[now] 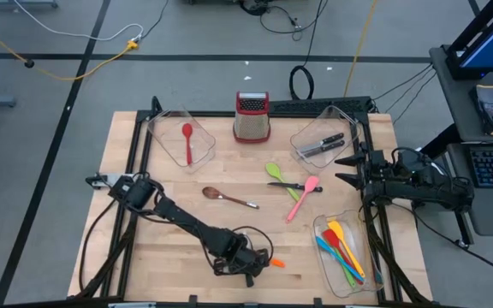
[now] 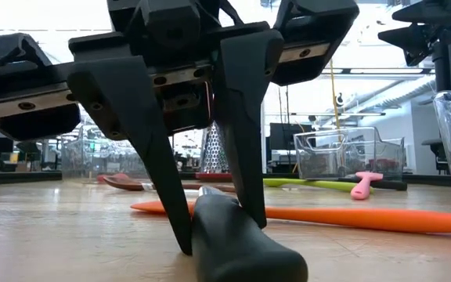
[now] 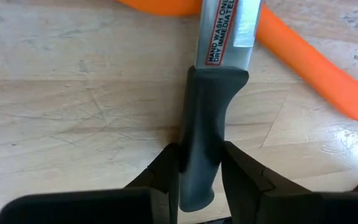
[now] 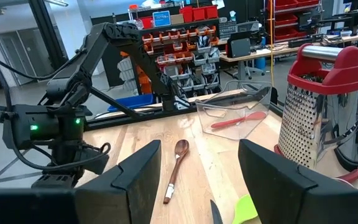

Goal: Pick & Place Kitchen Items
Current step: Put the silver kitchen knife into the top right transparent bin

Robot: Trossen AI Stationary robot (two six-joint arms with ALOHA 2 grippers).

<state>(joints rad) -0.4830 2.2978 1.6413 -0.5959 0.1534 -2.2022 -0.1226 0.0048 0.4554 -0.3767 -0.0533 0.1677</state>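
A black-handled knife (image 3: 225, 31) lies on the wooden table near its front edge, its labelled steel blade lying over an orange utensil (image 3: 316, 62) that lies behind it. My left gripper (image 1: 251, 261) is down at the table and shut on the knife's handle; it also shows in the low view (image 2: 218, 223). My right gripper (image 1: 347, 167) is open and empty at the table's right side, above the wood; in its wrist view (image 4: 197, 168) it points toward the brown spoon (image 4: 176, 158). My left gripper pinches the knife's black handle (image 3: 201, 127) between its two fingers (image 3: 166, 171), near the handle's free end. The fingers come from above, slanting down, one on each long side of the handle. The handle (image 2: 241, 243) lies on the table.
A steel grater with a red top (image 1: 252, 115) stands at the far middle. Clear bins hold a red spoon (image 1: 187, 141), black knives (image 1: 323, 144) and several coloured spatulas (image 1: 345, 252). A brown spoon (image 1: 228, 197), a green spoon (image 1: 279, 175), a pink spatula (image 1: 302, 197) and a black knife (image 1: 289, 186) lie mid-table.
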